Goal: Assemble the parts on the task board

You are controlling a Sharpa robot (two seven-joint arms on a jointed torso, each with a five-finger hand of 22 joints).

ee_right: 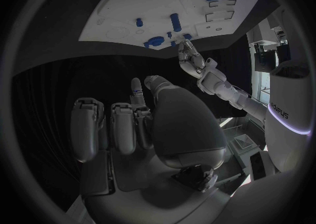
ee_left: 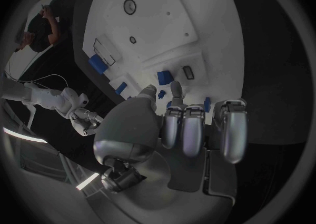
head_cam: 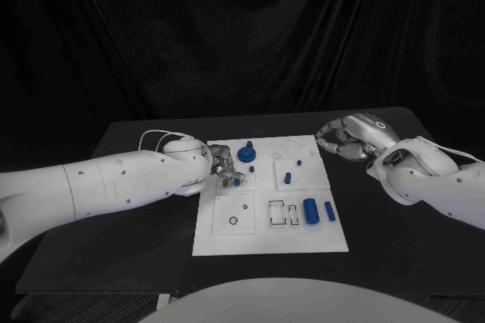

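- The white rectangular task board [head_cam: 303,246] lies mid-table, with small blue plastic parts on it: a round knobbed piece [head_cam: 247,153] near its far edge, short pegs [head_cam: 287,176] mid-board and a cylinder [head_cam: 311,211] nearer the robot.
- The left hand [head_cam: 224,170] is over the board's left edge, fingertips [ee_left: 173,89] among small blue pieces; whether it pinches one cannot be told.
- The right hand [head_cam: 349,139] hovers off the board's far right corner, fingers curled, holding nothing.
- The parts look light, rigid and smooth, probably slippery; a fingertip pinch across each peg's sides should serve.

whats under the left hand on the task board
The left hand hovers over the far-left part of the task board. A small blue part shows at its fingertips, with the round blue part just beyond. The board directly beneath the palm is covered.
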